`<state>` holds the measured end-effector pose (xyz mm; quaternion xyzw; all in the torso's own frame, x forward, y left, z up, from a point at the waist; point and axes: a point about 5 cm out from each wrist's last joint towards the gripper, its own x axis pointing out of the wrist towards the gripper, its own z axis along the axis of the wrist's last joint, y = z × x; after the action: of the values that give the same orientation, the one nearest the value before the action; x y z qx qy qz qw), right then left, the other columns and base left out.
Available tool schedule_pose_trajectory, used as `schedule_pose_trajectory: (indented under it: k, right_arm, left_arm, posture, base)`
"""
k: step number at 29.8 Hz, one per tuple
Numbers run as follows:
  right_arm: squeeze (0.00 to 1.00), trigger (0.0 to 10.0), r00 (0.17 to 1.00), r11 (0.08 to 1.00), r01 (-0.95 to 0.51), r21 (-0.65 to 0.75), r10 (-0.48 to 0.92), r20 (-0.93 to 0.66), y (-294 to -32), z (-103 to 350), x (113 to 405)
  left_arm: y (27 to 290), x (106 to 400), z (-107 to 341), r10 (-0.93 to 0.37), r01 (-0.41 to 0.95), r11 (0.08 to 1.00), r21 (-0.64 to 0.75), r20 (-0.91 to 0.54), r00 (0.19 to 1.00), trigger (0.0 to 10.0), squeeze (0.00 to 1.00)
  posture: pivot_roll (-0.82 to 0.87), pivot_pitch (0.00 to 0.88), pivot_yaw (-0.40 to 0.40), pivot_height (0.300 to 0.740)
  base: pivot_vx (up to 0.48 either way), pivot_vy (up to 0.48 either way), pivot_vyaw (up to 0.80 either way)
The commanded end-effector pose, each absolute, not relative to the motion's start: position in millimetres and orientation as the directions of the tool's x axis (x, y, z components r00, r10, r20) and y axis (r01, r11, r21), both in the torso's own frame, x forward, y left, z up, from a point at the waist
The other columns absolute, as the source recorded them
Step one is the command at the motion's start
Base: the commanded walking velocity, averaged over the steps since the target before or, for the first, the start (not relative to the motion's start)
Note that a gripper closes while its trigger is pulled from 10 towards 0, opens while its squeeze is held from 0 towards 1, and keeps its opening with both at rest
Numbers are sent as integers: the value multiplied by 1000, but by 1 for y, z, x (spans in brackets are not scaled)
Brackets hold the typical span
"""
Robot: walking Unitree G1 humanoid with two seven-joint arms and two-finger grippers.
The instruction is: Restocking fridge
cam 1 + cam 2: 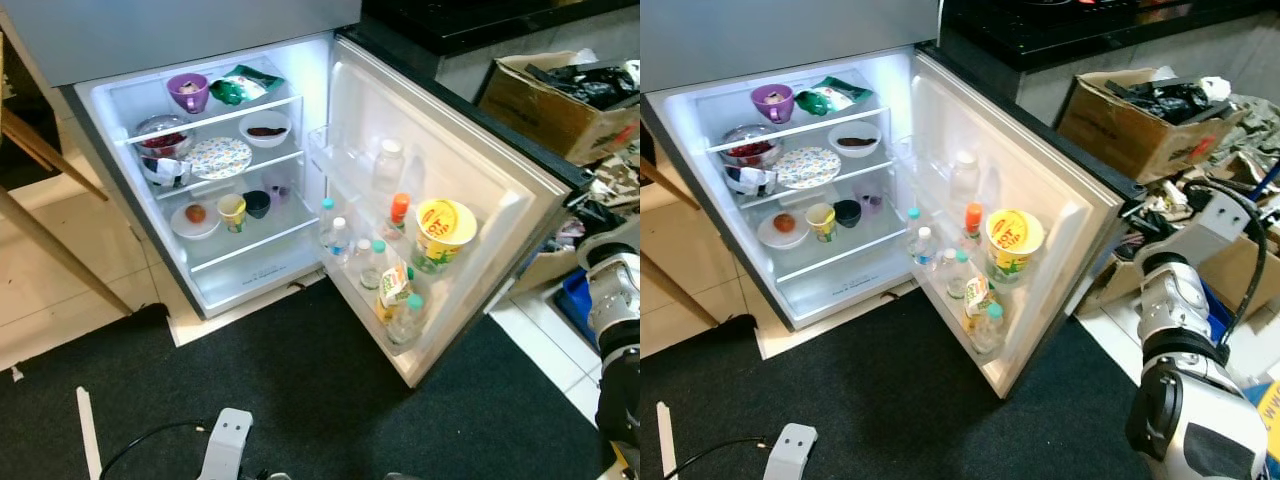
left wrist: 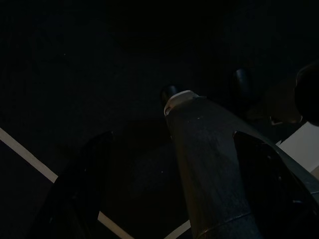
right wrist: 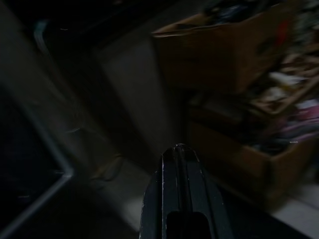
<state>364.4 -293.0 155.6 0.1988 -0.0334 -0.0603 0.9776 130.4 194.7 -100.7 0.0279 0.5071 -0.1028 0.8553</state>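
The fridge stands open and lit, its door swung out to my right. On its shelves are a purple cup, a green bag, a white bowl, a patterned plate and a yellow cup. The door rack holds small water bottles, an orange-capped bottle and a yellow tub. My left gripper, low over the carpet, is open and empty. My right gripper is shut and empty, beyond the door's outer edge.
Black carpet covers the floor before the fridge, with a white strip on it. Cardboard boxes of clutter stand right of the door. Wooden legs slant at the left. A dark counter runs behind the door.
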Motion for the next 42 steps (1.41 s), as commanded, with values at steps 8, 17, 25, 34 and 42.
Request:
schedule_pose_trajectory:
  k: [8,17,25,34,42]
  right_arm:
    - [0,10000,623,555,-752,355,775,107,-129,147,362]
    - [0,10000,54,-83,-928,363,935,350,-19,182,288]
    - [0,10000,524,486,-785,383,852,-8,-72,99,329]
    - [0,10000,705,907,-258,333,412,-577,-180,-18,267]
    - [0,10000,642,974,-9,226,179,-746,-230,-53,215]
  left_arm:
    - [198,104,-109,-141,207,976,-66,-918,372,10000,0]
    - [195,108,-108,-145,209,976,-69,-914,379,10000,0]
    - [197,106,-109,-140,206,976,-65,-917,373,10000,0]
    - [191,108,-109,-146,208,976,-69,-914,380,10000,0]
    - [194,109,-109,-134,215,975,-52,-914,384,10000,0]
  posture:
    - [-25,75,-25,740]
    - [-18,75,-23,740]
    - [-25,74,-22,740]
    - [-23,68,-28,740]
    - [-25,58,-26,740]
  base:
    - [0,0,0]
    - [0,0,0]
    - [0,0,0]
    - [0,0,0]
    - [0,0,94]
